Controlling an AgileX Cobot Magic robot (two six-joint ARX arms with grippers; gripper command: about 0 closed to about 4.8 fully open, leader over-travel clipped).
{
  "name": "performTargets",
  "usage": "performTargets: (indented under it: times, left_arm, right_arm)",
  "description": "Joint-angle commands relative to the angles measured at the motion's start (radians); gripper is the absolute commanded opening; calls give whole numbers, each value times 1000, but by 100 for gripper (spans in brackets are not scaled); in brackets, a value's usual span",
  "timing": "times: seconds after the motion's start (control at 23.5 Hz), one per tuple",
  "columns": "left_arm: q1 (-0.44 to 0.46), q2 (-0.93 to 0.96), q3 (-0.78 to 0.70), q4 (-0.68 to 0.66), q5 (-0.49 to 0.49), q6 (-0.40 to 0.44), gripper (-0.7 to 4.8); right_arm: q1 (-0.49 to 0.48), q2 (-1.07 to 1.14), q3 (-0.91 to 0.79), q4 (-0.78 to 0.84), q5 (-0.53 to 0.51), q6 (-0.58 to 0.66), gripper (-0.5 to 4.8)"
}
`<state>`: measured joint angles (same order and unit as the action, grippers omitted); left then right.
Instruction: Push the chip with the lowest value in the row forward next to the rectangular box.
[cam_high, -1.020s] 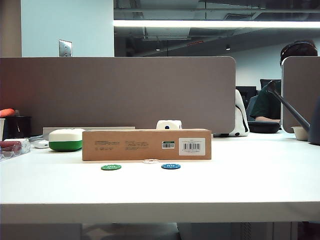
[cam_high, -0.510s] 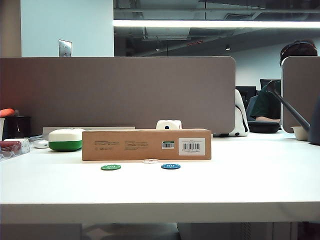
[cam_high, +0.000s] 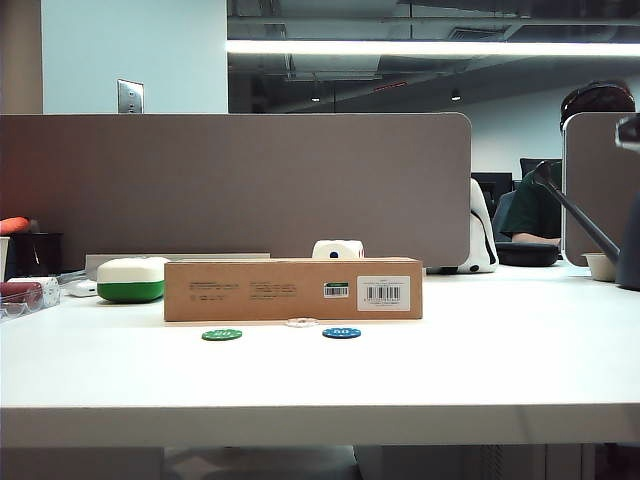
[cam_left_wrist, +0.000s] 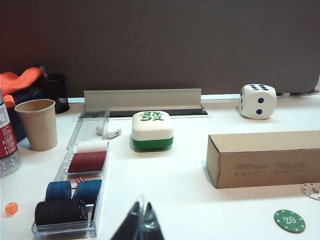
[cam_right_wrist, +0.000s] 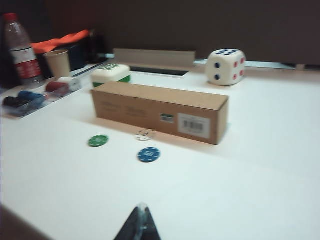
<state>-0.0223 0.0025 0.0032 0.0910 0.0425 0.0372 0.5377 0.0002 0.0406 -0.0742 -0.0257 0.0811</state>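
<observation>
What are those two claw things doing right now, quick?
Left gripper: jaws shut, holding nothing, off to the table's left.
Right gripper: jaws shut, holding nothing, short of the blue chip.

Clutter on the white bench, placed from the white-and-green case.

Just beside the case on one side lies a small white earbud-like case, then a clear tray holding stacked white, red, blue and black chips, then a paper cup and a red-labelled bottle. A grey rail runs behind it. A large white die stands well apart on the other side.
</observation>
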Motion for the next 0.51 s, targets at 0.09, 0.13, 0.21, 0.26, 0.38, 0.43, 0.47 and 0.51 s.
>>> performTargets:
  times: [0.09,0.13,0.21,0.26,0.38,0.43,0.47,0.51]
  left_arm:
    - [-2,0,4,7,3,8,-5]
    - [-2,0,4,7,3,8,-5]
    - [-2,0,4,7,3,8,-5]
    - [-2,0,4,7,3,8,-5]
    - [-2,0,4,7,3,8,-5]
    - [-2,0,4,7,3,8,-5]
    - [-2,0,4,7,3,8,-5]
    - [-2,0,4,7,3,8,-5]
  right_arm:
    - [-119,-1,-26,56,-3,22,-6]
    - [-175,-1,-26,58,-3,38,-6]
    - [-227,-1,-26,57,-3,60,-6]
    - [-259,-1,-27,57,-3,72,-6]
    - [-337,-1,-34,56,-23,78,-6]
    - [-361,-1,-38,56,-32,75,-6]
    - [-386,-1,-39,53,-45,75,-6]
    - [-417,-1,-39,49,-64,75,-6]
